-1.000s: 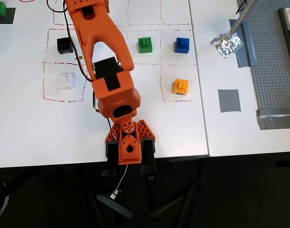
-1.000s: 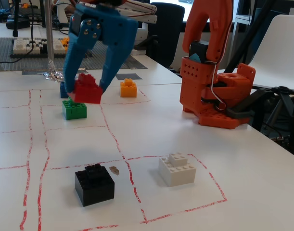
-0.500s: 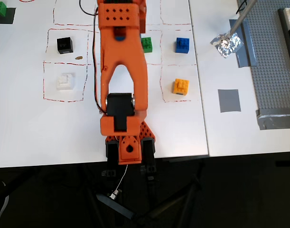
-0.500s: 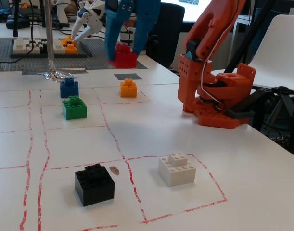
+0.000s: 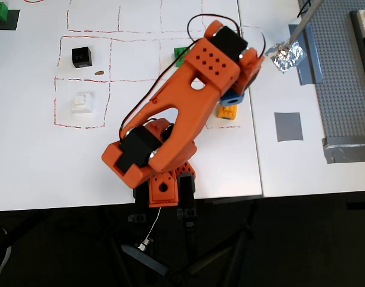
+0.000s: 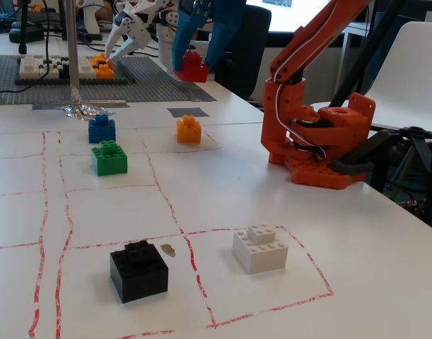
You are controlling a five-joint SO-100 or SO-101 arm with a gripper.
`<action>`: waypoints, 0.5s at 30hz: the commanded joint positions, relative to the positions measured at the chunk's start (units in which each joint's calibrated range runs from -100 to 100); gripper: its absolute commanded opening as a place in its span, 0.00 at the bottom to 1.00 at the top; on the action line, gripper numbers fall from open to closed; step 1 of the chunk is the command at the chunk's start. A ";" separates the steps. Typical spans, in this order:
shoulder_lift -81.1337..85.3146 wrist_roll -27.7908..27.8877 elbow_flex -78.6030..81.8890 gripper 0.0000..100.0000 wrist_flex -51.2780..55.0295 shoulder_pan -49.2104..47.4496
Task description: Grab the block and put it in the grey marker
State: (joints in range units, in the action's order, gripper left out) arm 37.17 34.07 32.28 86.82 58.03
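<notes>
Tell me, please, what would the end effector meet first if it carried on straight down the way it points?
Probably the yellow brick; the end effector, holding the red block, points downward, though depth is unclear.

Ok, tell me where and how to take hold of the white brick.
Grip the white brick by two opposite flat side walls, coming straight down from above: it sits flat, studs up, with bare table all round, and the black brick is well apart. The pincer holds the red block now.
</notes>
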 commanded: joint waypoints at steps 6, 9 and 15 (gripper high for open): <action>-13.86 4.88 -10.34 0.00 -14.08 13.65; -19.72 5.52 -14.51 0.00 -17.51 16.92; -30.93 7.47 -24.12 0.00 -20.61 22.65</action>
State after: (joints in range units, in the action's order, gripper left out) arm 5.89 40.07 15.15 68.33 77.57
